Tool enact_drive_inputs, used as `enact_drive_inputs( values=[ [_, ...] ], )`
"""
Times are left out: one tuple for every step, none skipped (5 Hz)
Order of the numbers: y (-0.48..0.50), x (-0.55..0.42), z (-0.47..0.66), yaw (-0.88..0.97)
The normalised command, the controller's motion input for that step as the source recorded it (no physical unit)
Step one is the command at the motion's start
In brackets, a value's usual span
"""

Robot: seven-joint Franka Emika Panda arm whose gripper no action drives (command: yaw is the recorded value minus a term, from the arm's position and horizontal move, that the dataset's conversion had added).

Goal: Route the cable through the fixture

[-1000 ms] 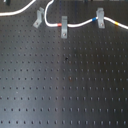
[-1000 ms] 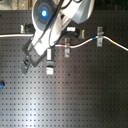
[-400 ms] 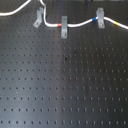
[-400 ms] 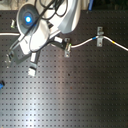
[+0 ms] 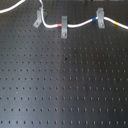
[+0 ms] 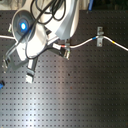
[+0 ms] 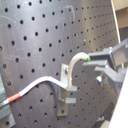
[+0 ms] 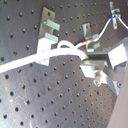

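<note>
Cable (image 5: 79, 24) (thin white cord, coloured bands) meets the slanted grey metal clip fixture (image 5: 37, 20) at eleven o'clock in the first exterior view, rising toward twelve. The gripper (image 7: 97, 66) jaws seem pinched on it.

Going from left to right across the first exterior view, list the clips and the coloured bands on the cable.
Slanted fixture → red band and middle upright clip, at about the same place → blue band → right upright clip → yellow-orange band. The white cable links them all.
</note>
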Motion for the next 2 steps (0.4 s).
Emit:
enact_drive_inputs(
  values=[
    [-0.028,-0.262,0.12,-0.53],
    [-0.013,-0.233,0.03,-0.48]
  ],
)
